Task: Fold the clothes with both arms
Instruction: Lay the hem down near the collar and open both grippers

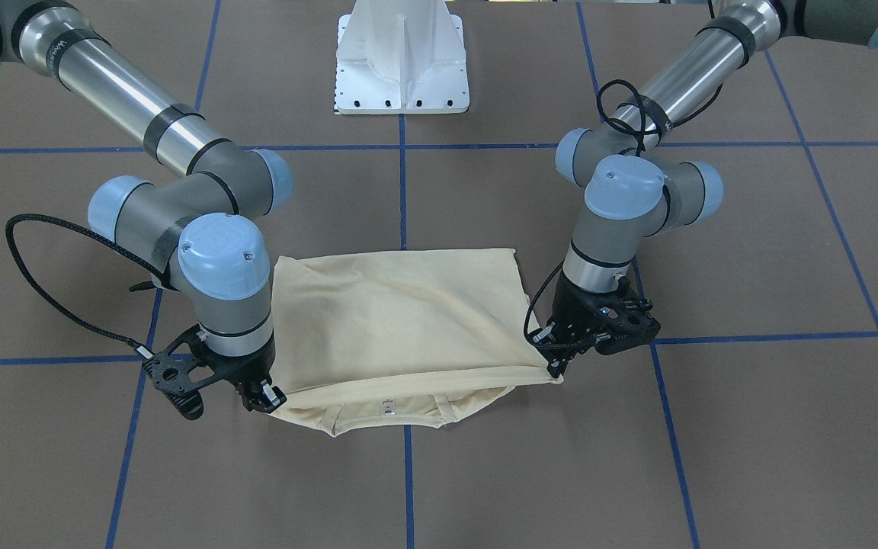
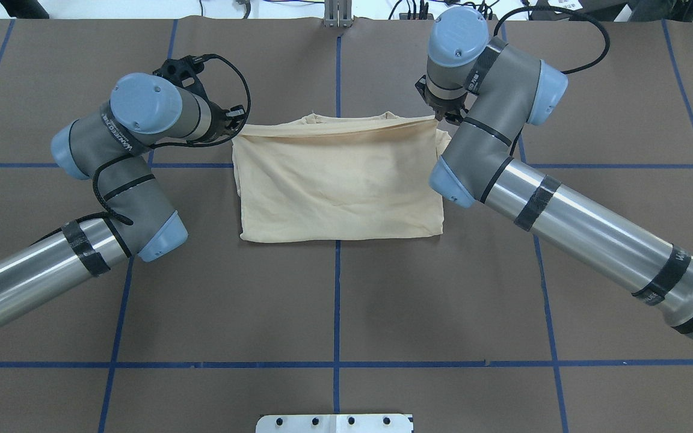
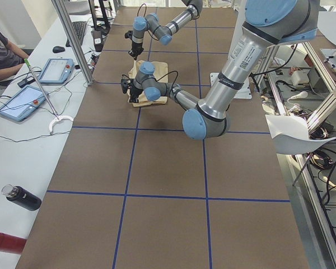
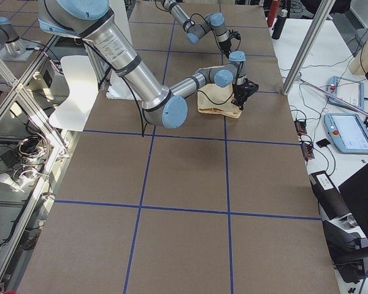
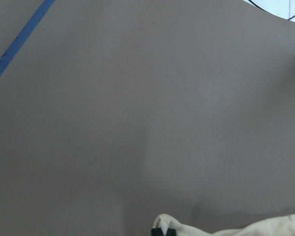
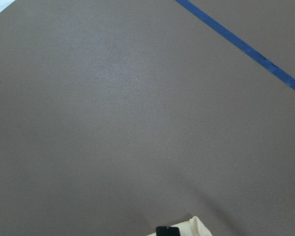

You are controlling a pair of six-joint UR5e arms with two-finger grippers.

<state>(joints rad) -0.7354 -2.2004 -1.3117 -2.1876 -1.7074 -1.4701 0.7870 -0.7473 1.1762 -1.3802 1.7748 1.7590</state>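
The shirt is lying folded on the desk, midway between the desk's left and right ends and nearer its far edge than the robot's edge. Its neckline and tag are peeking out from under the top layer on the far side. The left gripper is pinching that layer's far corner on its side, with its jaws closed on the cloth. The right gripper is pinching the other far corner the same way. The edge between them is looking stretched.

The fabric is looking thin, light and limp, so it is likely to sag, wrinkle and cling to itself. The corners are the sensible holds, with both arms pulling evenly. A narrow pinch on such thin cloth could slip.
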